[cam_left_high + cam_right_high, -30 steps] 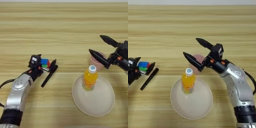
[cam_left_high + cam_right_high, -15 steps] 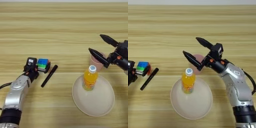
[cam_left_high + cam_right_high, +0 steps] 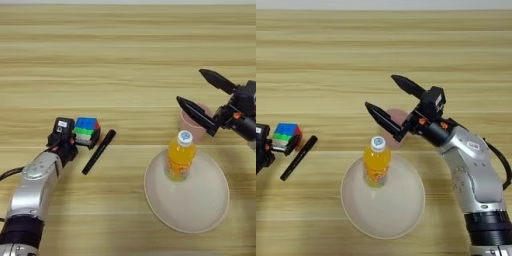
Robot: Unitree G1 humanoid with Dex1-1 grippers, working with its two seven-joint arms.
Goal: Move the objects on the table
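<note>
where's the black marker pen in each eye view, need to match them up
Left eye view: the black marker pen lies left of centre, slanting, just right of the puzzle cube.
Right eye view: the same pen sits near the left edge, again just right of the cube.
Shared landmark: the orange juice bottle standing on the cream plate, to the pen's right in both views.

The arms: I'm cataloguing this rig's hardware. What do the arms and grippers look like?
Both arms have smooth silver-grey shells with black joints and cuffs. The right gripper has two long, tapered black fingers, with small red marks at its wrist. The left gripper is a black block. A black cable runs beside each forearm.
</note>
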